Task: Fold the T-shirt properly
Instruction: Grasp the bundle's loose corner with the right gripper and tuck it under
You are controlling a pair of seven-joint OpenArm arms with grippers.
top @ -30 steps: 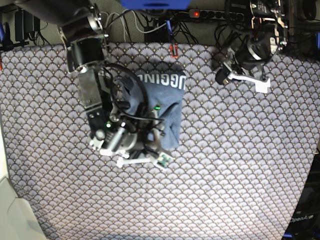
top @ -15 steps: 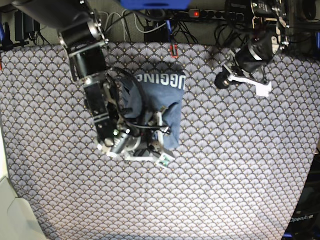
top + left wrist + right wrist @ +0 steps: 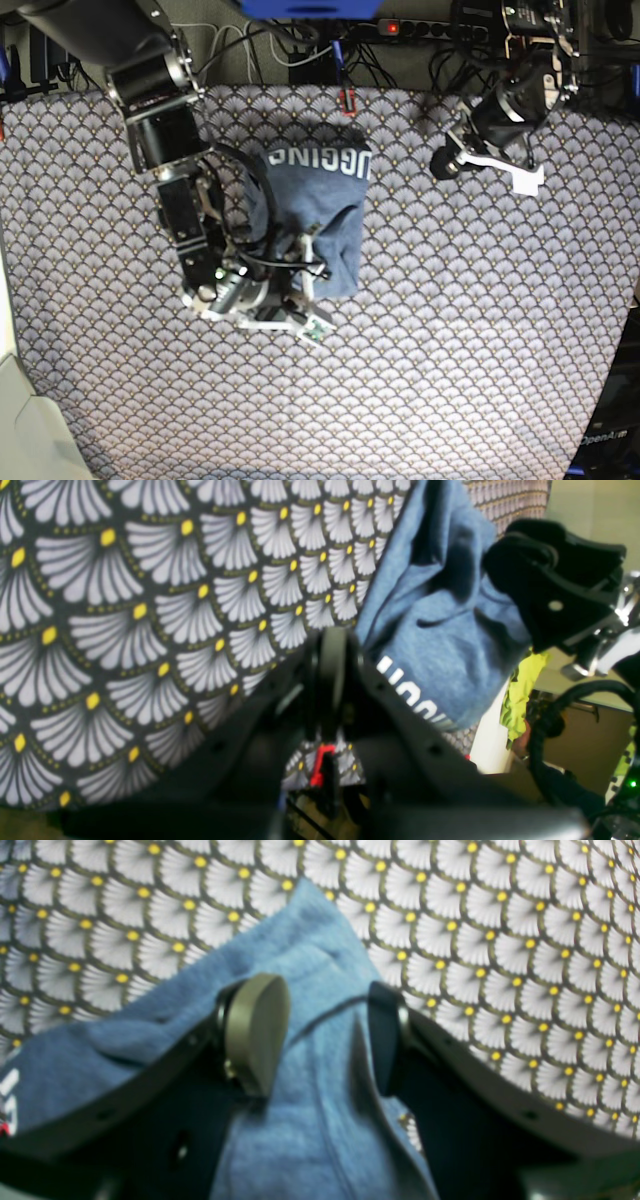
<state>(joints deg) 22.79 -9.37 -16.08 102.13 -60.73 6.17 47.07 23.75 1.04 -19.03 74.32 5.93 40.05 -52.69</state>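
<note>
T-shirt (image 3: 320, 215): a roughly folded slate-blue rectangle at about 11 o'clock from the middle of my bench (image 3: 470, 330), white lettering along its 12 o'clock edge.
Right fingers (image 3: 320, 1035): part open, one pad (image 3: 255, 1032) on each side of a raised fold of the shirt's 6 o'clock end; nothing pinched between them.
Right arm (image 3: 180, 190): lies along the shirt's 9 o'clock side, wrist at its 7 o'clock corner.
Left fingers (image 3: 332, 680): clenched together on nothing, hovering over the tablecloth (image 3: 125, 630) at 1 o'clock, well apart from the shirt.
Tablecloth: grey scallop pattern with yellow dots, covering the whole bench.
</note>
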